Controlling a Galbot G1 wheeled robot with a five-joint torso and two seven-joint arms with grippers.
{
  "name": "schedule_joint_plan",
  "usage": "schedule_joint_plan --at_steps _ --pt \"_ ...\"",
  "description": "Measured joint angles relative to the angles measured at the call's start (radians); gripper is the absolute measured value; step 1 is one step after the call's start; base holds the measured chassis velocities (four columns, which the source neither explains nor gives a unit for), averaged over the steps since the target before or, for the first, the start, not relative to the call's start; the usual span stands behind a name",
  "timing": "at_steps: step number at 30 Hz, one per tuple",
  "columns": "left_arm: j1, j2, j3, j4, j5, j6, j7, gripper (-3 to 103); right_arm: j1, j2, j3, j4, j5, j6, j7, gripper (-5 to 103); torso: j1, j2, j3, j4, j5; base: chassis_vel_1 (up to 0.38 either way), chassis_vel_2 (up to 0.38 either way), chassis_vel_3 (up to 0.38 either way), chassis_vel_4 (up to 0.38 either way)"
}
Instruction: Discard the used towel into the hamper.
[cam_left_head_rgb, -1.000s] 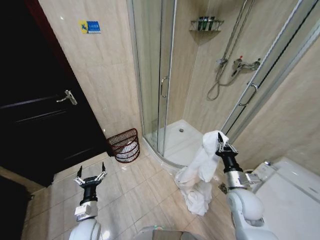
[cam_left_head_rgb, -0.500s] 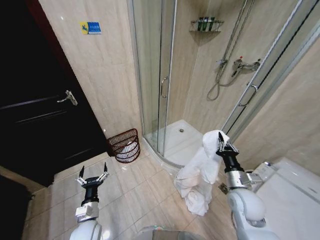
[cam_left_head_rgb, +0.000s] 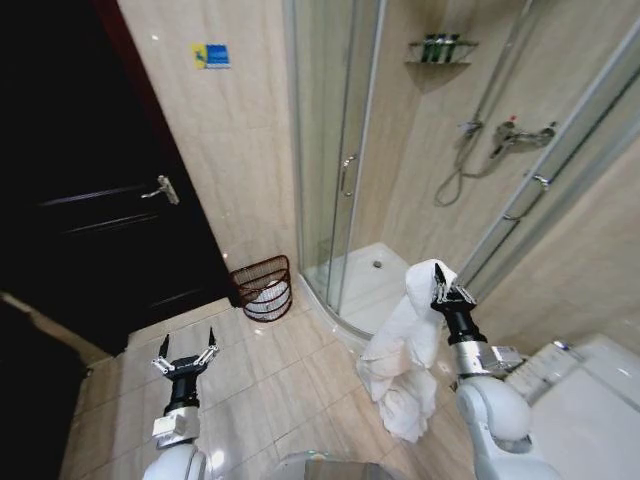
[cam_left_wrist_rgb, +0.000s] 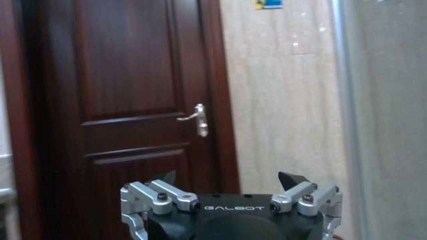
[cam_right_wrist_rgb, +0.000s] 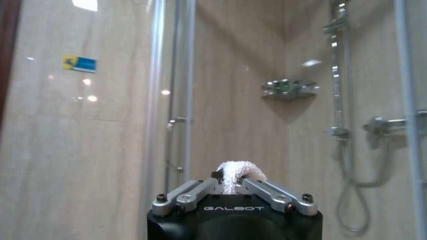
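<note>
The used towel (cam_left_head_rgb: 402, 352) is white and hangs in long folds from my right gripper (cam_left_head_rgb: 441, 279), which is held upright at the lower right and is shut on the towel's top end. A tuft of towel (cam_right_wrist_rgb: 235, 172) shows pinched between the closed fingers (cam_right_wrist_rgb: 193, 192) in the right wrist view. The hamper (cam_left_head_rgb: 263, 288), a small reddish-brown wire basket with something white inside, stands on the floor against the wall between door and shower, well left of and beyond the towel. My left gripper (cam_left_head_rgb: 186, 354) is raised at the lower left, open and holding nothing, facing the door (cam_left_wrist_rgb: 133, 100).
A dark wooden door (cam_left_head_rgb: 90, 220) with a metal handle (cam_left_head_rgb: 163, 189) fills the left. The glass shower enclosure (cam_left_head_rgb: 340, 150) and its white tray (cam_left_head_rgb: 375, 280) lie straight ahead. A white toilet (cam_left_head_rgb: 590, 390) sits at the lower right. Beige floor tiles (cam_left_head_rgb: 270, 380) stretch toward the hamper.
The whole picture has shifted to the right, so the camera has turned or moved. Both arms keep their pose and the towel stays in the right gripper.
</note>
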Motion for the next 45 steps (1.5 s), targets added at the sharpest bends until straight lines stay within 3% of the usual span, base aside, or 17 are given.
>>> schedule_joint_plan --at_steps 22,32,42,45 --pt "0.019 -0.033 -0.015 -0.006 0.026 -0.033 -0.01 100 0.002 -0.027 0.017 0.029 0.025 0.008 0.0 2 -0.001 -0.002 -0.001 0.0001 -0.0002 0.121 0.119 0.118 0.115" --pt "0.023 -0.043 -0.029 -0.006 0.046 -0.058 -0.049 100 0.017 -0.028 0.008 0.03 0.033 -0.003 0.0 2 -0.001 -0.002 -0.001 -0.0004 0.0001 0.046 0.05 0.048 0.045" --pt "0.026 -0.049 -0.025 -0.039 0.055 -0.043 -0.034 100 0.072 -0.035 -0.012 0.016 0.044 -0.034 0.0 2 -0.001 -0.003 -0.001 0.0 -0.0001 0.0 0.0 0.0 0.0" --pt "0.028 -0.049 -0.013 -0.065 0.073 -0.014 -0.033 100 0.125 -0.034 -0.024 -0.021 0.046 -0.046 0.0 2 -0.001 -0.003 -0.001 0.0 0.0001 0.0 0.0 0.0 0.0"
